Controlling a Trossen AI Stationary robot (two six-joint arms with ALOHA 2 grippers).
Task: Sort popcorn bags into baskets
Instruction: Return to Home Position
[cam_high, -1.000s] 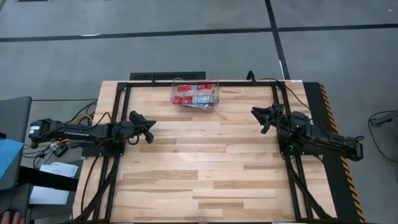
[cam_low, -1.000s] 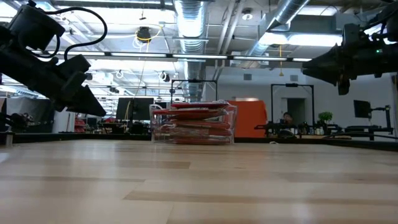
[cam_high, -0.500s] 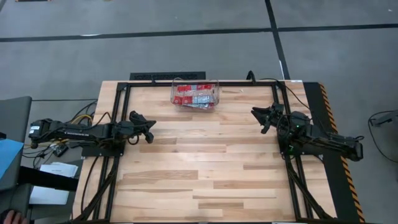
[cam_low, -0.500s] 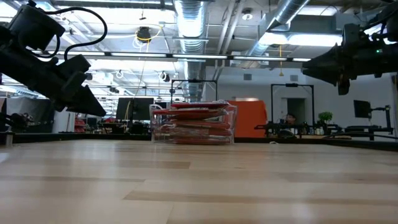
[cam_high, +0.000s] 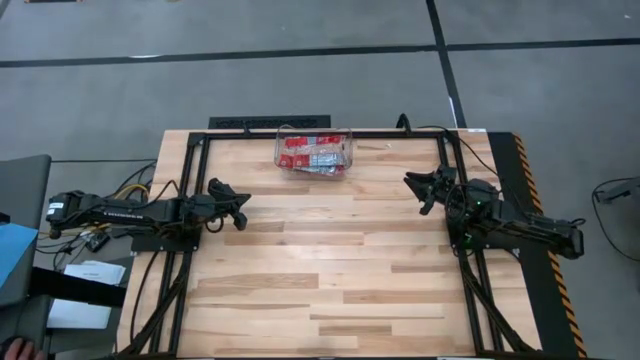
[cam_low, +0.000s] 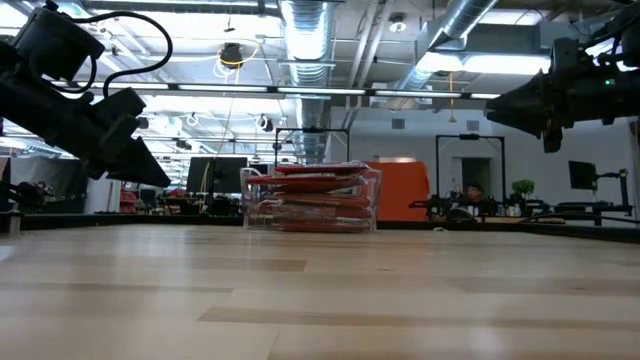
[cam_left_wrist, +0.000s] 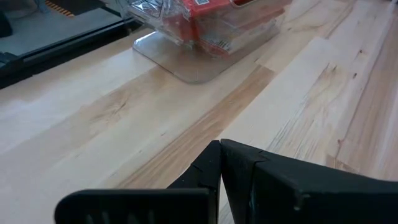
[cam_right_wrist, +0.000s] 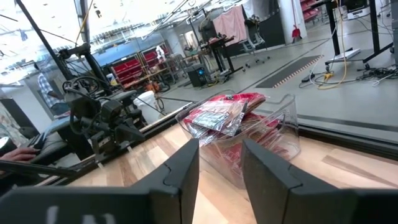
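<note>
Popcorn bags (cam_high: 300, 150) are seen piled inside the clear basket (cam_high: 350, 150), which is set on the wooden desk (cam_high: 330, 270) at the middle of its far edge. Red packets with white and pale panels are stacked flat, one upon another, up to the basket's rim. In the low view the stack of bags (cam_low: 320, 183) is seen through the basket's transparent wall (cam_low: 374, 200), with the topmost packet lying level with the rim or just above it. No packet is seen on the desk outside the basket.

The left claw (cam_high: 240, 208) is held above the desk, well apart from the basket on its left and nearer side, and is pointed toward it. Its fingers are pressed together with nothing between them, as is shown in the left wrist view, where the claw (cam_left_wrist: 221, 162) is aimed at the basket (cam_left_wrist: 186, 62) and the bags (cam_left_wrist: 211, 12).

The right claw (cam_high: 416, 192) is held above the desk, well apart from the basket on its right and nearer side. Its fingers are parted by a narrow gap and nothing is gripped. Through that gap of the claw (cam_right_wrist: 221, 149) the basket (cam_right_wrist: 283, 127) and its red bags (cam_right_wrist: 227, 109) are seen in the right wrist view. In the low view both claws (cam_low: 165, 178) (cam_low: 495, 108) are raised clear of the desk surface, one on each side of the basket.
</note>
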